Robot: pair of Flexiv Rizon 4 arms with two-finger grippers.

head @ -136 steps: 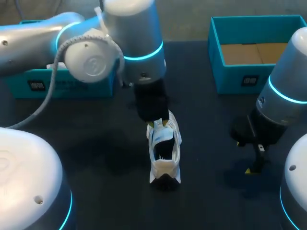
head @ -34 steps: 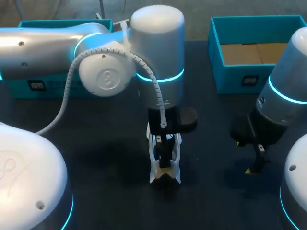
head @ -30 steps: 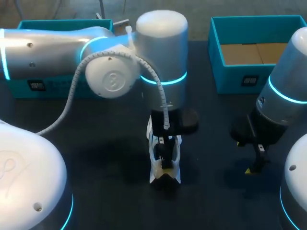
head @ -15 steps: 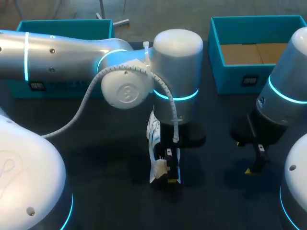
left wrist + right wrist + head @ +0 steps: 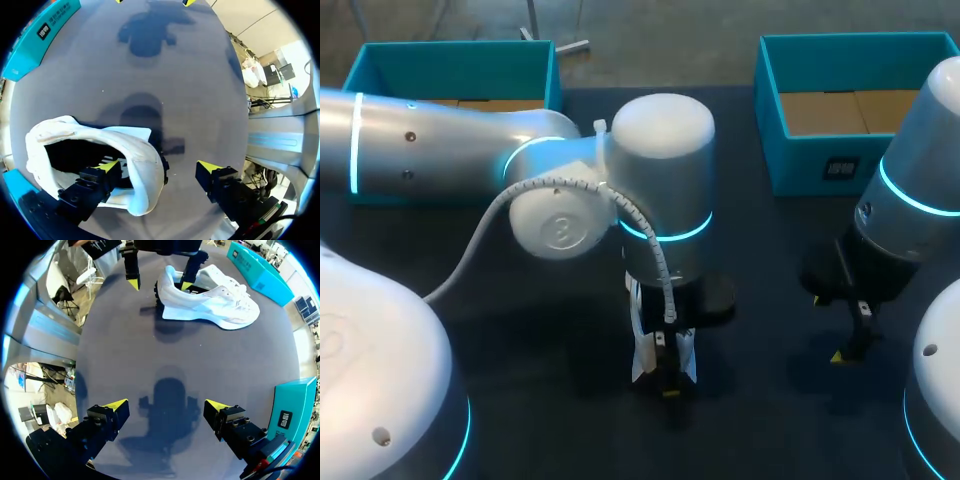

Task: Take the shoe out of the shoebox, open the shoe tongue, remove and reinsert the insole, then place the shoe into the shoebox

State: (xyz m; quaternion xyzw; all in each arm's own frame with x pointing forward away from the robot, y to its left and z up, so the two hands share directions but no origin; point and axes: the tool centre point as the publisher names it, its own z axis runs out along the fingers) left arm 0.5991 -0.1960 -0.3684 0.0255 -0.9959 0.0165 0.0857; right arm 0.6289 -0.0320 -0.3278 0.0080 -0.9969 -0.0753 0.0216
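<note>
White low-top sneaker upright on dark tabletop, mid-table, outside both boxes. Left gripper at heel, jaws wide apart: one yellow-tipped finger inside shoe opening, other clear behind heel, heel collar between them, no two-sided grip. Right gripper above bare tabletop, well apart from sneaker, jaws spread wide, holding nothing. Open teal cardboard shoebox at far right, second teal box at far left.

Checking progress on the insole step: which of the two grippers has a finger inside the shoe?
The left gripper: one finger sits inside the shoe, the other outside its heel. The right gripper hangs open over the table, away from it.
</note>
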